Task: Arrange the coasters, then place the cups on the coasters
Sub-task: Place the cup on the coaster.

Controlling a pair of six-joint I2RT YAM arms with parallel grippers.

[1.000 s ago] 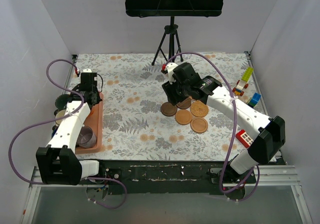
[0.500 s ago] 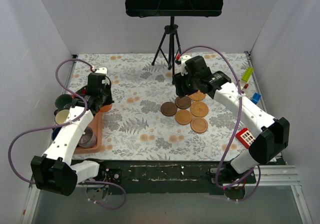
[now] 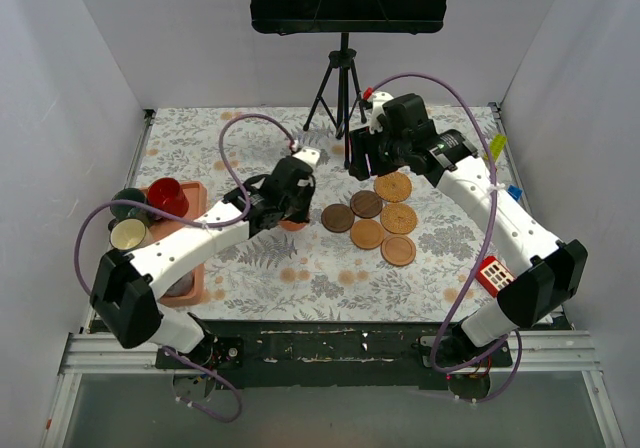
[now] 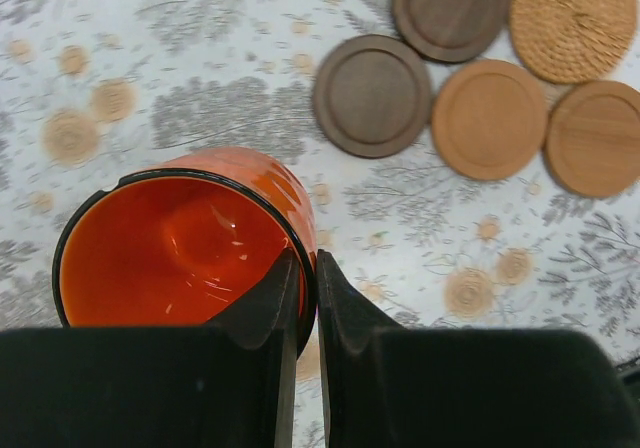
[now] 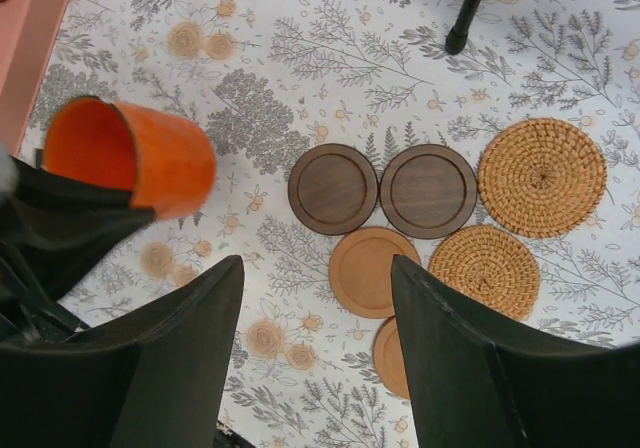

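My left gripper [image 4: 308, 293] is shut on the rim of the orange cup [image 4: 180, 248], which hangs tilted over the tablecloth just left of the coasters. In the top view the orange cup [image 3: 293, 224] sits beside the nearest dark brown coaster [image 3: 337, 218]. Six coasters lie in a tight cluster: two dark brown [image 5: 332, 188], two rattan [image 5: 541, 176] and two orange-brown wood [image 5: 372, 270]. My right gripper [image 5: 318, 268] hovers open above the cluster with nothing between its fingers. A red cup [image 3: 167, 196] stands on the pink tray.
The salmon-pink tray [image 3: 199, 264] lies at the left. A dark green cup [image 3: 127, 203] and a cream cup [image 3: 128, 233] stand to its left. Toy blocks [image 3: 490, 273] sit along the right edge. A music stand's tripod [image 3: 340, 93] stands behind the coasters.
The left arm swung from the tray to the middle of the table with the orange cup. The right gripper rose and drew back from the coasters, its jaws opening wider.
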